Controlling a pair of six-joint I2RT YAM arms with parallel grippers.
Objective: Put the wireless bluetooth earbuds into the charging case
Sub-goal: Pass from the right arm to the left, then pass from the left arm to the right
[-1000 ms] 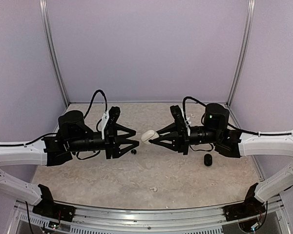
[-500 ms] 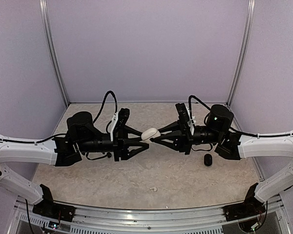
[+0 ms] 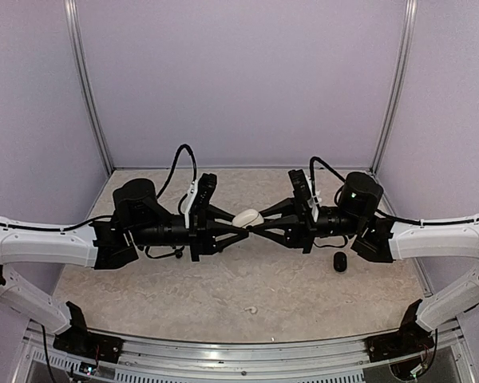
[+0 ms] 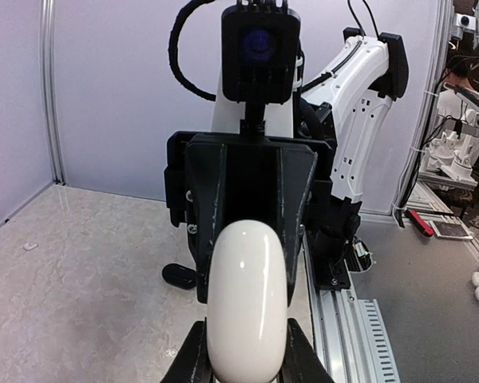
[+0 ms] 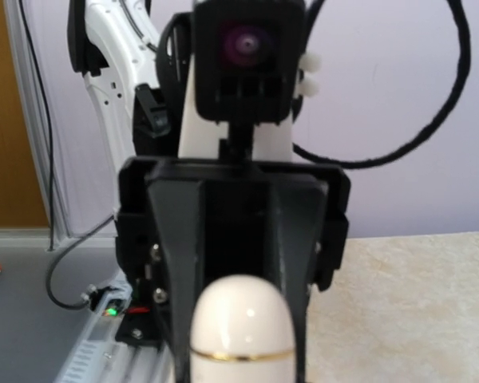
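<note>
The white pebble-shaped charging case [image 3: 246, 217] hangs above the middle of the table, shut, with a gold seam that shows in the right wrist view [image 5: 241, 335]. My left gripper [image 3: 240, 229] comes at it from the left and my right gripper [image 3: 262, 227] from the right, tips meeting. In the left wrist view the case [image 4: 247, 303] sits tight between my left gripper [image 4: 247, 365] fingers. In the right wrist view my right gripper [image 5: 241, 363] is shut on its other end. A small black earbud shows on the table below my left gripper.
A black pebble-shaped case [image 3: 339, 261] lies on the table under the right arm and also shows in the left wrist view [image 4: 180, 276]. A small white scrap [image 3: 253, 309] lies near the front edge. Pale purple walls enclose three sides.
My left arm has moved right and its open jaws have closed on the white case held by the right gripper. Another black bud seen near the left fingers is now hidden.
</note>
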